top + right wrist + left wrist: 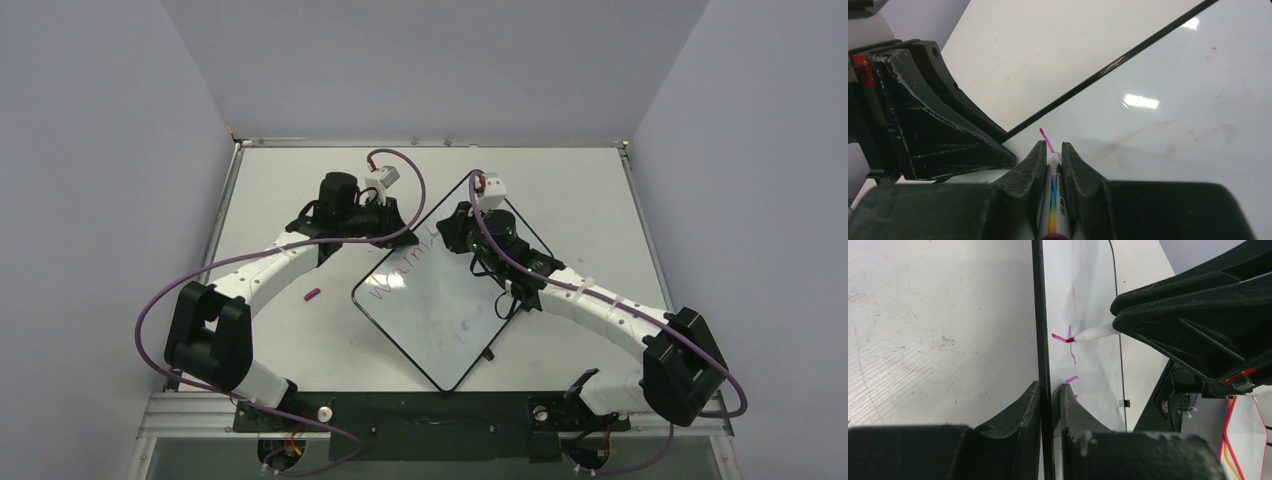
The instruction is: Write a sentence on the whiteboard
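The whiteboard (452,335) is held tilted above the table, turned like a diamond. One line of the pink sentence (398,277) runs along its upper left side. My left gripper (396,232) is shut on the board's black rim, one finger on each side (1050,386). My right gripper (452,236) is shut on a white marker (1054,200) with a rainbow stripe. The marker's magenta tip (1071,339) touches the glossy board (1083,290) on a fresh pink stroke (1044,136). The board (1173,150) fills much of the right wrist view, with faint old smudges.
A small magenta marker cap (313,295) lies on the off-white table left of the board. The left gripper's black body (933,115) sits close to the left of the marker tip. Grey walls enclose the table on three sides.
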{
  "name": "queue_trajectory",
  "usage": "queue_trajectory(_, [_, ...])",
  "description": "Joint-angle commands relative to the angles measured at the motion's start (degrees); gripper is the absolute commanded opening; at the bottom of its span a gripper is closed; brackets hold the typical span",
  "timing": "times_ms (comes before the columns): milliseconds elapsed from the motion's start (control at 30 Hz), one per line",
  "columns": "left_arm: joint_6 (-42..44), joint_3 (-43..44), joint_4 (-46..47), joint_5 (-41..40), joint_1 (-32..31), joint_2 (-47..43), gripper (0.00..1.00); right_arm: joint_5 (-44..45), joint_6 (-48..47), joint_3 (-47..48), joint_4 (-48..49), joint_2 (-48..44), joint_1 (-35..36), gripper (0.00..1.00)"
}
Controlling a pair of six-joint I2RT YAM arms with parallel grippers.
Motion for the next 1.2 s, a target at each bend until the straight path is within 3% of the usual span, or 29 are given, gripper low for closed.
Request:
queue_trajectory(0, [5.6, -0.1, 0.6, -4.0, 0.2, -1.5, 0.0, 1.4, 0.9, -3.9, -0.6, -2.9, 0.1, 0.0])
queue_trajectory(433, [5.5, -0.2, 0.6, -4.1, 0.1, -1.8, 0.0, 3.6, 0.7, -6.6, -2.3, -6.8, 0.0, 0.0])
queue_trajectory(833, [5.6, -0.3, 0.3, -4.3, 0.0, -2.3, 0.0, 5.3, -3.1, 1.8, -5.4, -2.3, -0.8, 0.0])
queue_trajectory(1167, [5.6, -0.5, 0.3, -4.3, 0.0, -2.7, 0.0, 5.7, -4.7, 6.1, -8.2, -5.9, -0.9, 0.0])
